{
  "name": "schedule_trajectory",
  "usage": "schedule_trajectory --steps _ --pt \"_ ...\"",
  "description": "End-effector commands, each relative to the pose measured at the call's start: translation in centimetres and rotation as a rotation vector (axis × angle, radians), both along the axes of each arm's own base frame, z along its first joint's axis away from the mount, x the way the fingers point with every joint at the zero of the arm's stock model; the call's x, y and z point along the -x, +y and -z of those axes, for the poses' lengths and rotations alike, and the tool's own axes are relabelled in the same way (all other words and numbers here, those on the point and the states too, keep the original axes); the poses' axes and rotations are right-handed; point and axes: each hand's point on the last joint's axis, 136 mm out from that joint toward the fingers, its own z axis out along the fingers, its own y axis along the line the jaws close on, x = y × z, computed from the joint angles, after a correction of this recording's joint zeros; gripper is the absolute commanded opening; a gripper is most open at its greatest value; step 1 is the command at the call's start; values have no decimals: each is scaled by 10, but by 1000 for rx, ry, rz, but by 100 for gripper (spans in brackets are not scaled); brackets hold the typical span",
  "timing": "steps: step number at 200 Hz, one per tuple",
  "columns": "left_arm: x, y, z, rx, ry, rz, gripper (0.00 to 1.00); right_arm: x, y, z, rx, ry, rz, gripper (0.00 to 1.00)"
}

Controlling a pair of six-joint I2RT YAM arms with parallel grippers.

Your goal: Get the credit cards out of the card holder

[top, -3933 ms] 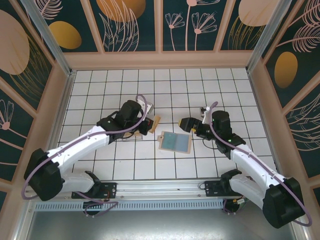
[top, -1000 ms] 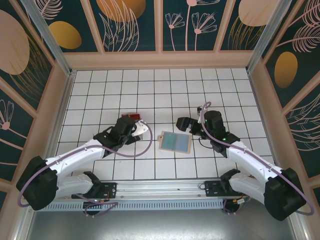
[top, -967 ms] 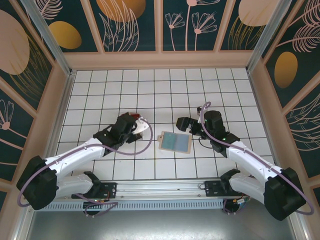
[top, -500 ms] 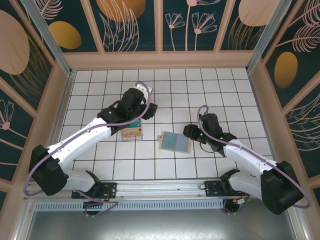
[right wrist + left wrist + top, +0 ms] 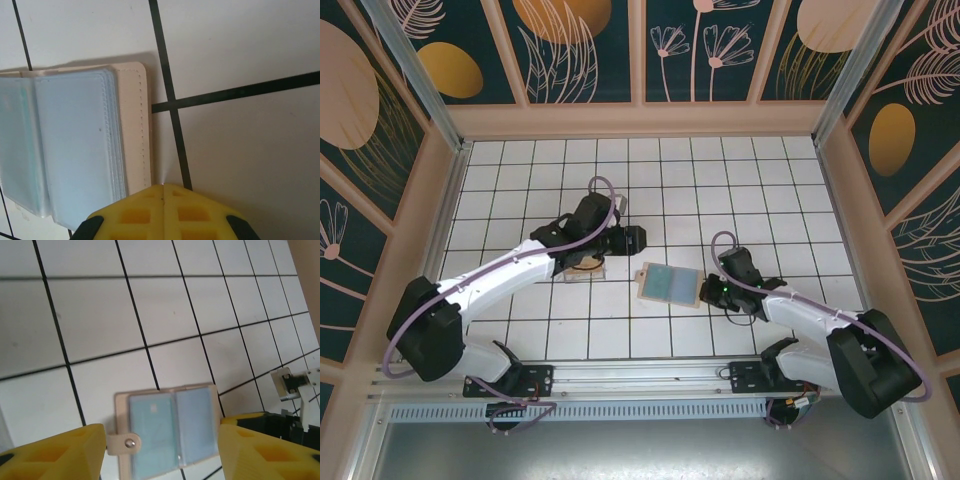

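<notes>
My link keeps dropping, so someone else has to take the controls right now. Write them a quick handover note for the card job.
Left gripper: open, empty, pointed at the card holder.
Right gripper: shut, empty, tip beside the holder's edge; I cannot tell if it touches.
Card holder: lying open and flat, sleeves up. A teal credit card seems to sit in one sleeve.
Clear tray by the left arm: something tan inside, contents unclear.
Left to do: steady the holder and pull out what remains.

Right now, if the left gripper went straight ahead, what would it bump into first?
Probably the card holder, lying open straight ahead of the left gripper, though depth is unclear.
</notes>
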Motion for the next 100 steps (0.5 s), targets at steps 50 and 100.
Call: schedule_trajectory --steps 50,100 --pt "40 -46 58 1 200 85 62 9 -5 19 17 62 20 0" --pt "48 -47 95 -87 259 99 60 7 -3 17 4 54 25 0"
